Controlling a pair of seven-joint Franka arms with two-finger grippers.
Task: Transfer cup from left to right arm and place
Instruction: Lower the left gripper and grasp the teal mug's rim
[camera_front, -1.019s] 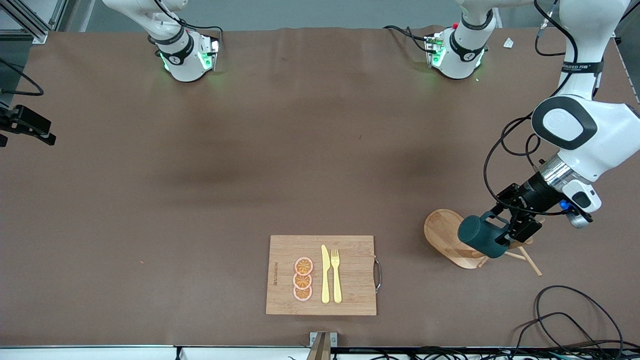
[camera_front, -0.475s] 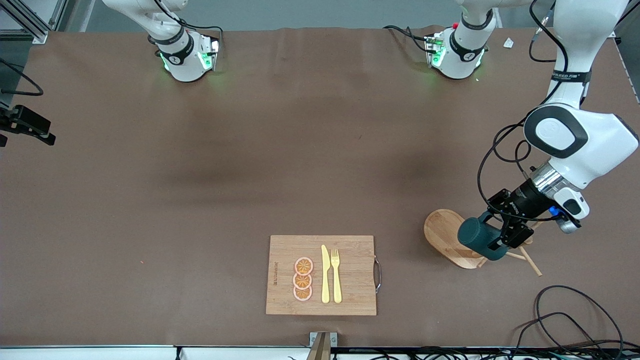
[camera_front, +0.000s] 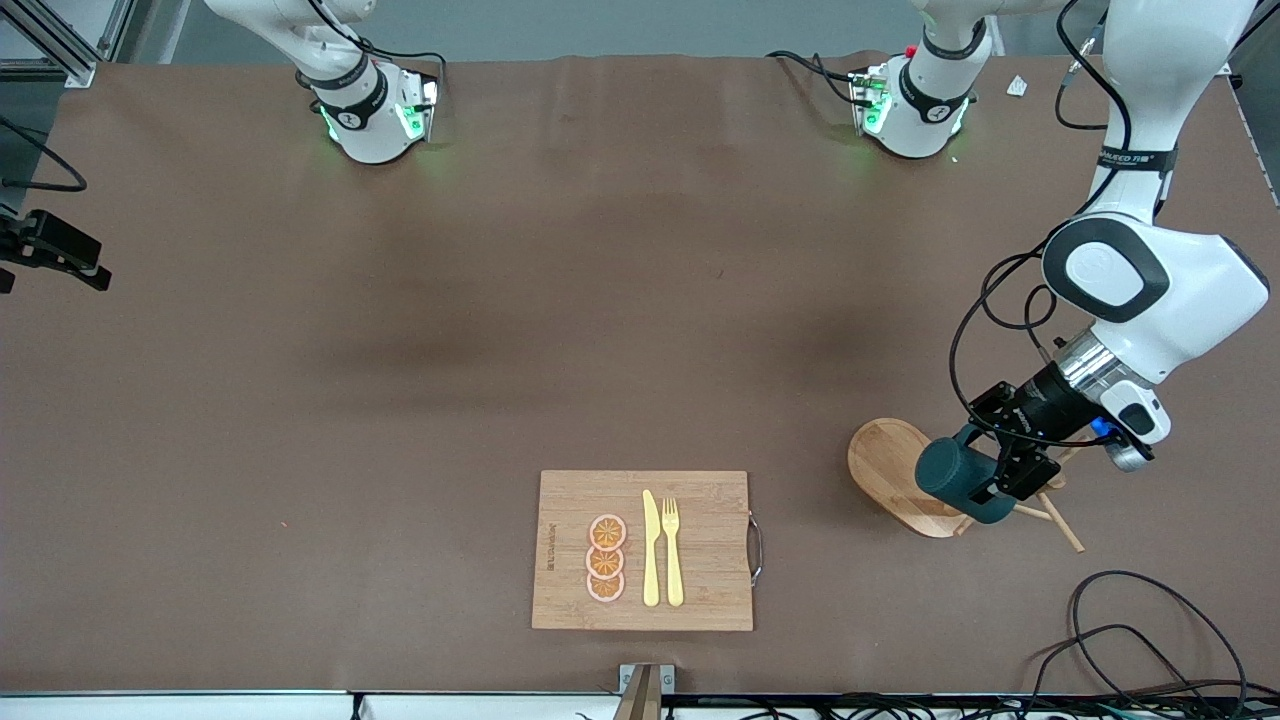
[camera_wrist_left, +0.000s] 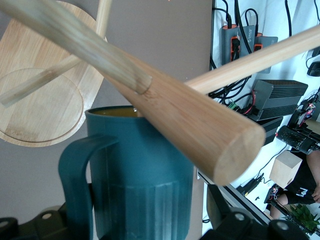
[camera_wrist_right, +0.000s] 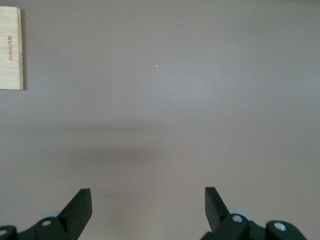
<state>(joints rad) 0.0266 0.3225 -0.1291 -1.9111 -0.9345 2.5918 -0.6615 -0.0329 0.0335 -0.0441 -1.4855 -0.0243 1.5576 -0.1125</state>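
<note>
Cup (camera_front: 962, 476), small dark teal ribbed mug w/ loop handle, sits between the open left gripper (camera_front: 1000, 478) jaws over the oval wooden mug-tree base (camera_front: 885, 470), nearer the front camera than most of the table (camera_front: 400, 400). Over the last sec. only the arm has edged toward the peg stand, so the lift-off has yet to start. Cup lies tilted, long axis near-horizontal, rim toward the wooden post (camera_wrist_left: 165, 107). Right gripper (camera_wrist_right: 148, 207) waits, jaws spread, over bare table.
</note>
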